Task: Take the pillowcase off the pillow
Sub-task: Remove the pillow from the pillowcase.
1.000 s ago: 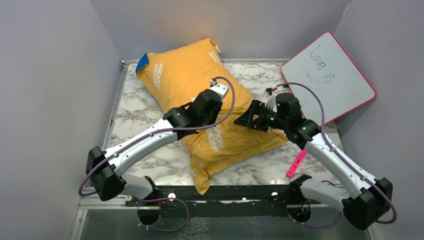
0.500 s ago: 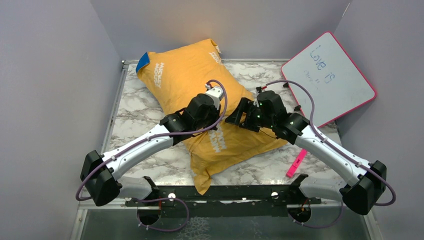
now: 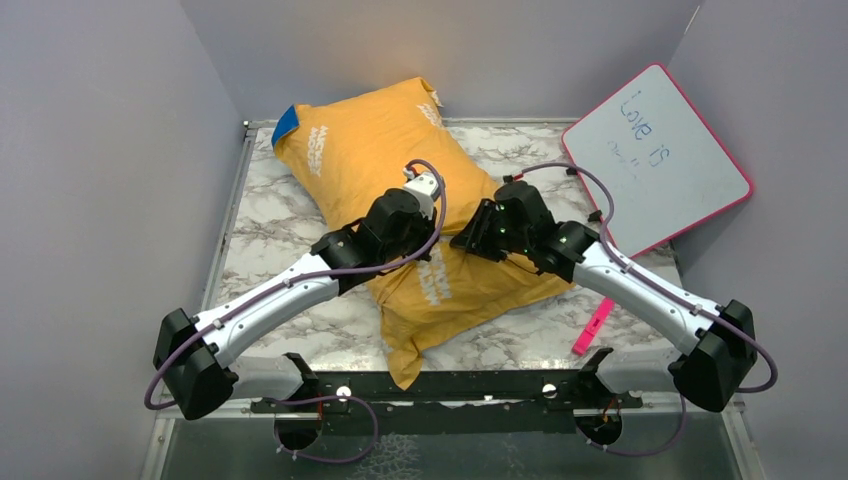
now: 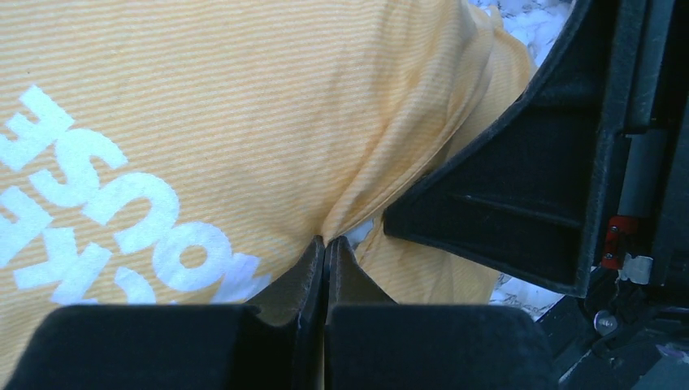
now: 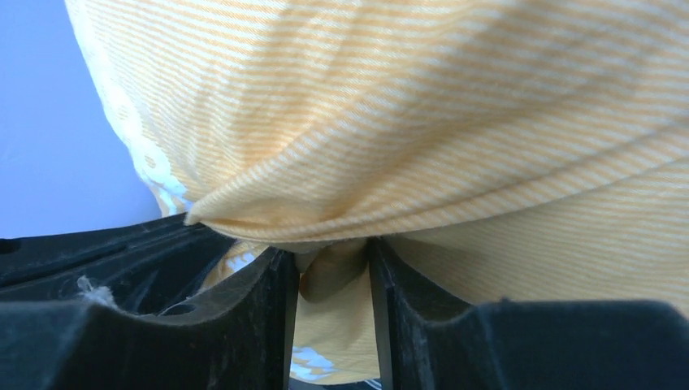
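The orange-yellow pillowcase [image 3: 365, 160] with white lettering lies diagonally across the marble table [image 3: 265, 235], a blue corner [image 3: 285, 125] showing at its far left. It is plump, and the pillow inside it is hidden. My left gripper [image 4: 325, 244] presses on the middle of the cover, its jaws shut on a small pinch of the pillowcase [image 4: 203, 122]. Just to its right, my right gripper [image 5: 331, 260] has a raised fold of the pillowcase [image 5: 406, 146] filling the gap between its narrowed fingers. In the top view the two grippers nearly meet near the right gripper [image 3: 470, 238].
A pink-edged whiteboard [image 3: 655, 155] with writing leans against the right wall at the back. A pink marker [image 3: 592, 328] lies on the table near the right arm's base. Grey walls close in the left, back and right sides.
My right gripper has slid left onto the pillowcase beside the left gripper, and its jaws have narrowed around a fold. The left gripper stayed shut and shifted slightly toward the near edge.
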Robot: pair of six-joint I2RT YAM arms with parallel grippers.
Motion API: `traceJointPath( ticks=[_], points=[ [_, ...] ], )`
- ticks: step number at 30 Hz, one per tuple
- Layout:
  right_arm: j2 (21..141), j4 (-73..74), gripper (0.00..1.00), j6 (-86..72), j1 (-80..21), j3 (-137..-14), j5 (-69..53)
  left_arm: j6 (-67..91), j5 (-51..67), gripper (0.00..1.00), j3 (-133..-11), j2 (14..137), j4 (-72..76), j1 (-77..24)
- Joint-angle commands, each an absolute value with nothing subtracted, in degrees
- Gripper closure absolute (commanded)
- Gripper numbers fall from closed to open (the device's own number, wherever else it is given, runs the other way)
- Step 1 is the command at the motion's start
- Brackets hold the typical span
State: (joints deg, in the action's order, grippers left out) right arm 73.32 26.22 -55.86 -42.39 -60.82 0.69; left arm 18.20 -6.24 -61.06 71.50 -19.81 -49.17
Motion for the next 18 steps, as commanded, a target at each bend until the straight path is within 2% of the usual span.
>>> traceJointPath(
  ticks=[1,4,7,8,9,14,18],
  points=[
    [71.5,27.3,0.67,-55.0,-42.8,-57.7,5.0,16.7,-7.6,1.0,-62.4,70.2,-21.0,-47.8],
    [68.6,33.0,0.77,-53.5,-42.8,-53.7,7.6,15.1,-9.7,1.0,-63.8,70.3,-22.6,-45.6],
    [64.0,35.5,0.81,-50.4,-42.8,-48.3,6.6,13.9,-8.6,1.0,-64.5,70.4,-22.6,-42.2],
    [62.2,36.0,0.93,-49.7,-42.8,-46.5,5.8,13.5,-8.2,1.0,-64.7,70.5,-22.6,-41.2],
    [60.7,36.2,0.97,-48.5,-42.8,-44.8,4.6,13.1,-7.7,1.0,-65.0,70.7,-22.7,-40.3],
    [56.3,36.8,0.98,-48.6,-42.8,-38.3,3.3,11.9,-6.0,1.0,-66.1,72.0,-22.6,-38.1],
    [58.4,39.8,0.98,-46.8,-42.8,-42.6,8.2,12.2,-3.6,1.0,-65.6,72.0,-22.7,-37.9]
  ],
)
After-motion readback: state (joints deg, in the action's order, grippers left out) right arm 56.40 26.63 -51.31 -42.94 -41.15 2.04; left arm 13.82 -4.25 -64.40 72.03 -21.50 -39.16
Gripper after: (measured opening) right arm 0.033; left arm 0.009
